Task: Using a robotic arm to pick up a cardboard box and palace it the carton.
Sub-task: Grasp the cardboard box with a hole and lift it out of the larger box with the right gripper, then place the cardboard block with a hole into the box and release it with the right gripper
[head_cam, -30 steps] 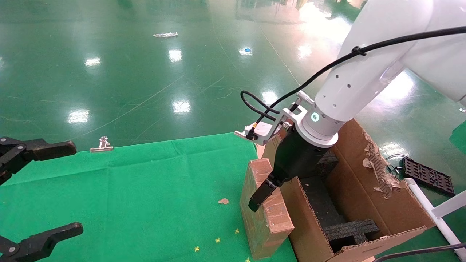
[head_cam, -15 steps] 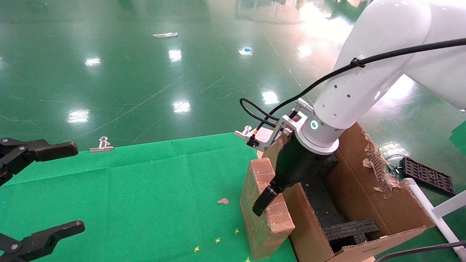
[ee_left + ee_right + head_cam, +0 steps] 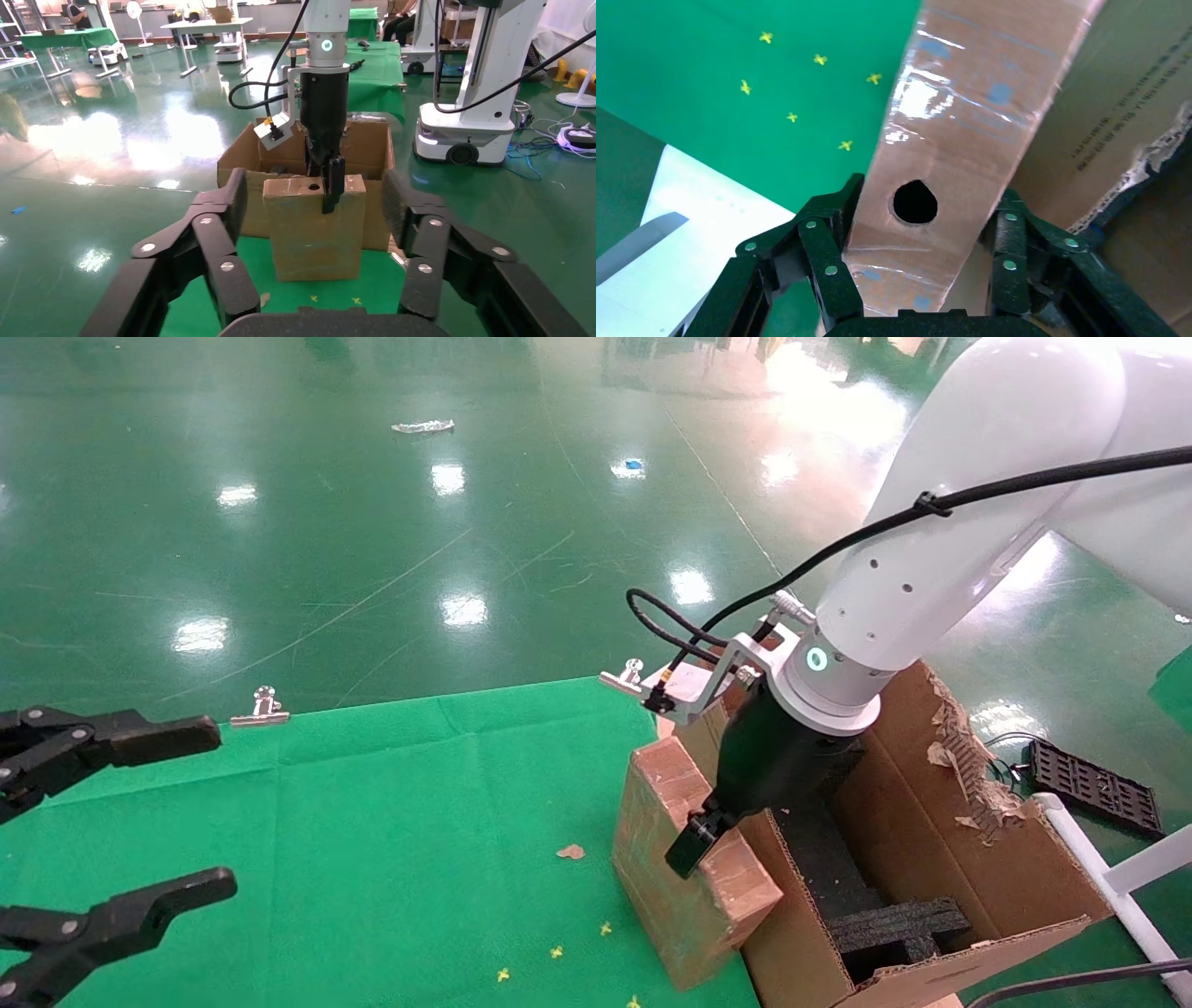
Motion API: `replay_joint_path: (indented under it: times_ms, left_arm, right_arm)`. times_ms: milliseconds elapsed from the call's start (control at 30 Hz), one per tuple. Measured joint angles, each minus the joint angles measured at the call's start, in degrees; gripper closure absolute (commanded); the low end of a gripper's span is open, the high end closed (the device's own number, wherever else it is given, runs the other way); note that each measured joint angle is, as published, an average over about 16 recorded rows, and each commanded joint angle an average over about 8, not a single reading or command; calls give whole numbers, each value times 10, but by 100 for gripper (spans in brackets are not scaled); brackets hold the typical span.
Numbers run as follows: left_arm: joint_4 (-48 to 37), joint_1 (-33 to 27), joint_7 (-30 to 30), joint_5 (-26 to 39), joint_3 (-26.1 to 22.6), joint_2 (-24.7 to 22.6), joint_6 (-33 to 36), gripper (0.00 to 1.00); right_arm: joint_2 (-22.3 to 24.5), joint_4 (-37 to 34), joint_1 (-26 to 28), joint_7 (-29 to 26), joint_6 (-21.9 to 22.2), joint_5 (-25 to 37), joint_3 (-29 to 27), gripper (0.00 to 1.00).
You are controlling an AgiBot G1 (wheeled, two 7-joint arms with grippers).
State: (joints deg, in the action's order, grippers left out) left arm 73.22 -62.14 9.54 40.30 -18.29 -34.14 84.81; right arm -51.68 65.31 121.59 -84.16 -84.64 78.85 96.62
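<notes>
The small brown cardboard box (image 3: pixel 670 877) stands upright on the green cloth, against the outer wall of the carton (image 3: pixel 931 859). The white robotic arm (image 3: pixel 922 579) reaches down to it. My right gripper (image 3: pixel 703 840) is shut on the box's top edge, one finger on each broad face. In the right wrist view the gripper (image 3: pixel 926 210) clamps the box (image 3: pixel 975 105) beside its round hole. My left gripper (image 3: pixel 200 812) is open and empty at the table's left. It faces the box (image 3: pixel 313 225) from a distance.
Black foam pieces (image 3: pixel 899 924) lie inside the carton, which has a torn right flap. Binder clips (image 3: pixel 264 708) hold the green cloth (image 3: pixel 372 822) at its far edge. A cardboard scrap (image 3: pixel 571 850) lies beside the box. A black tray (image 3: pixel 1094 789) lies on the floor at right.
The right arm has closed its gripper on the box, which has turned a little on the cloth. The left gripper has closed a little.
</notes>
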Motion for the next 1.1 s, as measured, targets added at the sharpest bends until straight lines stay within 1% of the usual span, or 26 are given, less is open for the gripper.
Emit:
replay_joint_path:
  times_ms: [200, 467, 700, 933, 967, 1100]
  left_arm:
    - [0, 0, 0, 0, 0, 0, 0, 100]
    - [0, 0, 0, 0, 0, 0, 0, 100]
    - [0, 0, 0, 0, 0, 0, 0, 100]
    - [0, 0, 0, 0, -1, 0, 0, 100]
    - [0, 0, 0, 0, -1, 0, 0, 98]
    - [0, 0, 0, 0, -1, 0, 0, 48]
  right_arm:
    - [23, -1, 26, 34, 11, -5, -19, 100]
    - [86, -30, 95, 123, 43, -9, -68, 100]
    - [142, -88, 151, 187, 58, 24, -89, 100]
    - [177, -151, 168, 209, 43, 70, -76, 100]
    - [181, -158, 167, 210, 40, 75, -73, 100]
    - [193, -187, 155, 210, 28, 88, -59, 100]
